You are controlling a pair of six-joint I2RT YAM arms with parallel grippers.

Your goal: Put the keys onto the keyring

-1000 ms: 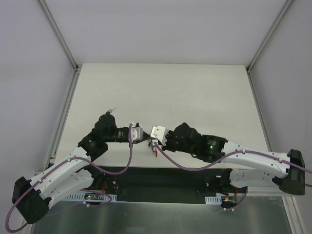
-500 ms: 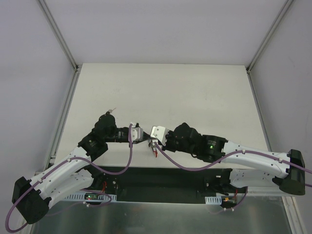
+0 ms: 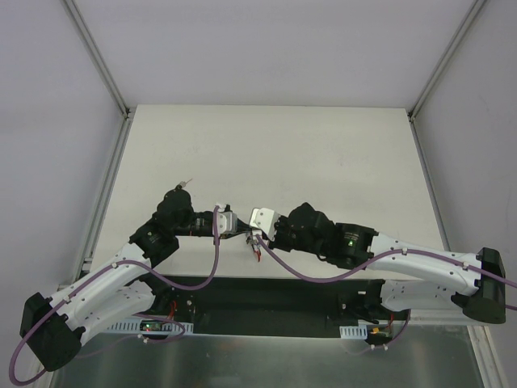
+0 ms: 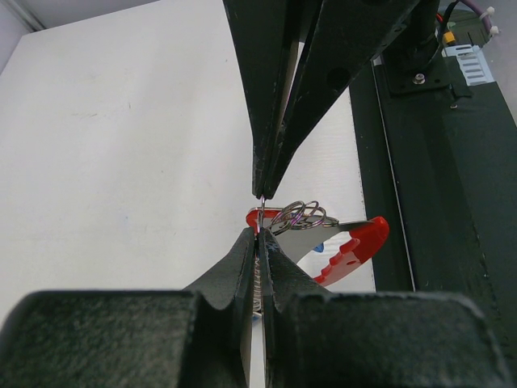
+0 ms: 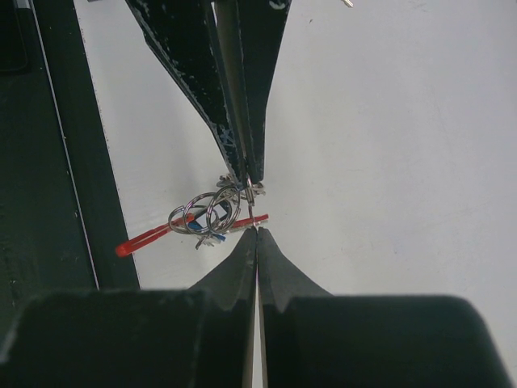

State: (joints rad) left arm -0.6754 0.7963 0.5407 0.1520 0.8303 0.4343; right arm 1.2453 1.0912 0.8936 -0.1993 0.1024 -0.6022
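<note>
Both grippers meet tip to tip well above the table's near edge. My left gripper (image 3: 243, 234) (image 4: 261, 233) is shut on a thin silver piece with a toothed edge, which looks like a key blade seen edge-on. My right gripper (image 3: 259, 235) (image 5: 256, 229) is shut on a thin metal wire of the keyring (image 4: 303, 216) (image 5: 202, 213), whose silver loops hang beside the tips. The red curved clip (image 4: 355, 242) (image 5: 152, 236) (image 3: 257, 250) dangles below them. A blue key head (image 5: 213, 236) and a white label (image 5: 216, 212) show among the loops. I cannot make out a black key.
The black base plate (image 3: 266, 295) runs along the table's near edge, well below the clip. A small silver item (image 3: 187, 183) lies on the white table (image 3: 323, 162) beside the left arm's elbow. White walls enclose the left, right and far sides.
</note>
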